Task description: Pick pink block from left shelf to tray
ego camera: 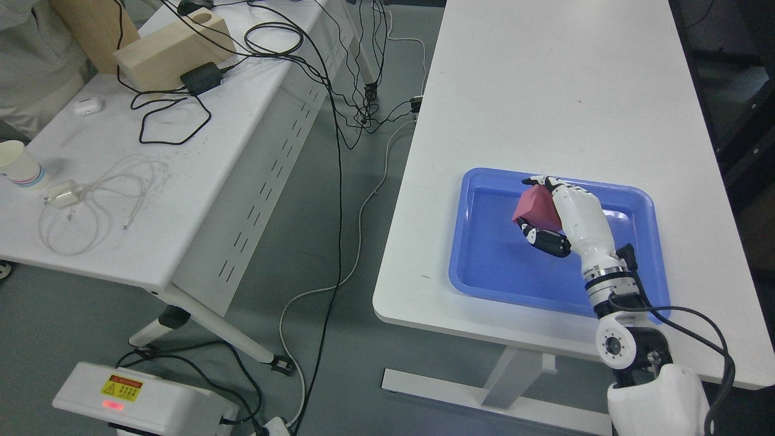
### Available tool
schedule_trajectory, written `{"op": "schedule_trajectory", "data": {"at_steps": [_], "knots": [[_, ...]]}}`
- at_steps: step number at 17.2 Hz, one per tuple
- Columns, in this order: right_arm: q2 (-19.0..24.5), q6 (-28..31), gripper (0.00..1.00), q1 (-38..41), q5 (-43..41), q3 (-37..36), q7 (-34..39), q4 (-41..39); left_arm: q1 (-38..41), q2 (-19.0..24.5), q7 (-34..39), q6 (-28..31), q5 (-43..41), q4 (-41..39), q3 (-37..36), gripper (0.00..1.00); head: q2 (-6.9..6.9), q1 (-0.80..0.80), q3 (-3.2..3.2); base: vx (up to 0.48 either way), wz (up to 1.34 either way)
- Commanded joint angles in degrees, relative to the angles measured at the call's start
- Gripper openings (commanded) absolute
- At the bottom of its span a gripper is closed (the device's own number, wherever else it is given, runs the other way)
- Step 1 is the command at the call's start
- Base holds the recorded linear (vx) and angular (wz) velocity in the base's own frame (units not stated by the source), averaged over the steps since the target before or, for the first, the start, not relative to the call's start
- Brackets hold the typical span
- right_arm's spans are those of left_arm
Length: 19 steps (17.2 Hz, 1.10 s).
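We hold the pink block in our right hand, right of centre in the frame, with the fingers curled over its top and the thumb under it, so the grip is closed on the block. The hand sits over the blue tray, and the block appears tilted, one corner pointing down toward the tray floor; we cannot tell whether it touches the floor or hangs just above it. We judge this pose fits a release: the block is already within the tray's rim, so opening the fingers should leave it inside. The arm enters from the lower right, crossing the tray's near edge. Our left hand is out of view. The tray lies near the front edge of a white table, otherwise bare. At the left of the frame stands a second white table carrying a wooden block, a black adapter, tangled cables, a paper cup, a white charger and an earbud case. Grey floor runs between the tables, with more cables trailing down it.
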Motion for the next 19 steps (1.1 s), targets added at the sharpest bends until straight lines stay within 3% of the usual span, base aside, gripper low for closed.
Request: {"op": "schedule_trajectory", "data": {"at_steps": [1,4,6,8,11,16,19], "knots": [[-0.22,3.46,0.81,-0.18,-6.06,-0.23,0.15,1.55,-1.32,1.0,0.0,-0.01,-0.09,-1.0,0.0,1.0,0.0,0.0,0.0,0.02,0.0],[-0.22,3.64,0.86,-0.27,-13.78,-2.16,0.15,1.55,-1.32,1.0,0.0,-0.01,-0.09,-1.0,0.0,1.0,0.0,0.0,0.0,0.011,0.0],[-0.22,3.46,1.0,-0.36,-18.45,-3.13,0.06,1.46,-1.32,1.0,0.0,-0.01,-0.09,-1.0,0.0,1.0,0.0,0.0,0.0,0.0,0.0],[-0.22,3.38,1.0,-0.44,-23.71,-5.59,-0.11,1.46,-1.32,1.0,0.0,-0.01,-0.09,-1.0,0.0,1.0,0.0,0.0,0.0,-0.007,0.0],[-0.22,3.81,1.0,-0.62,-43.03,-8.4,-0.11,1.46,-1.32,1.0,0.0,-0.01,-0.09,-1.0,0.0,1.0,0.0,0.0,0.0,-0.018,0.0],[-0.22,9.08,1.0,-1.41,-48.95,-11.57,-0.02,1.46,-1.32,1.0,0.0,-0.01,-0.09,-1.0,0.0,1.0,0.0,0.0,0.0,-0.102,0.0],[-0.22,9.18,1.0,-1.5,-49.23,-11.58,0.06,1.46,-1.32,1.0,0.0,-0.01,-0.09,-1.0,0.0,1.0,0.01,0.0,0.0,-0.175,-0.02]]}}
